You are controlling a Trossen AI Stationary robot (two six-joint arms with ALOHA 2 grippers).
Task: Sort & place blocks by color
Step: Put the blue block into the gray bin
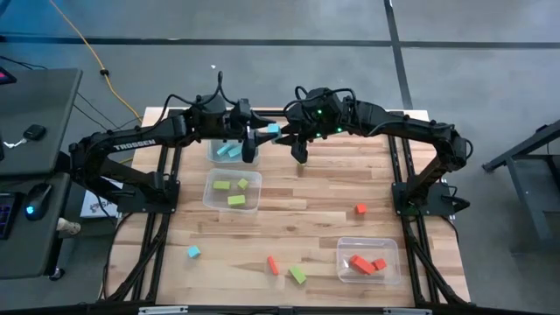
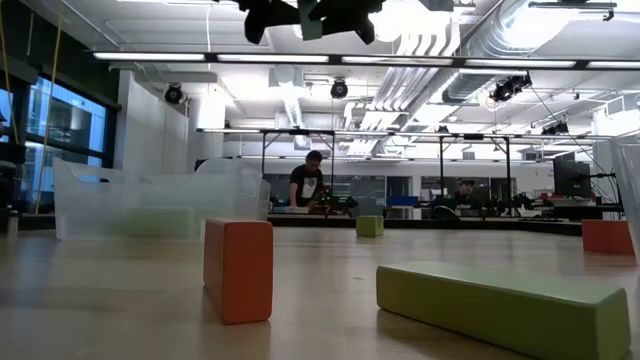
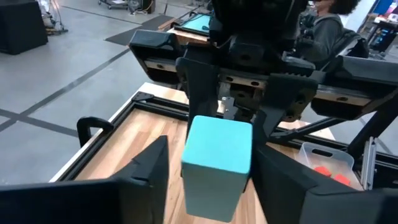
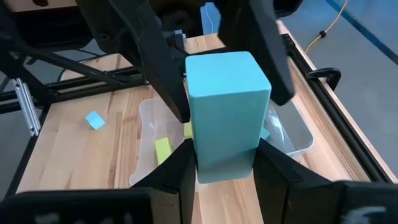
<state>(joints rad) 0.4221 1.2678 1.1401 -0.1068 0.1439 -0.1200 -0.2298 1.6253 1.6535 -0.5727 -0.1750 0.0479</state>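
Because the cyan block point(image 1: 273, 129) hangs in the air between two claws, the main hazard is a drop during the transfer.

High view: the left claw point(image 1: 252, 147) and the right claw point(image 1: 298, 150) meet at the far middle of the bench point(image 1: 315, 188), with the cyan block between them. The cyan bin point(image 1: 227, 150) lies just beside the left claw. If the block slips here, it probably lands on the bare bench rather than in that bin.

Low view: only dark arm parts point(image 2: 310, 15) show at the top edge, so the grip cannot be checked here. A red block point(image 2: 238, 270) and a green bar point(image 2: 510, 305) lie on the bench, unsorted.

Left wrist view: the left claw's fingers point(image 3: 146, 171) stand wide, one on each side of the block, with a gap visible. If the right claw releases before these fingers clamp, the block falls.

Right wrist view: the right claw's fingers point(image 4: 180, 171) press the lower sides of the block and hold it upright. The left fingers flank its upper part. An off-centre closure by the left claw could tilt or twist the block out of both grips.
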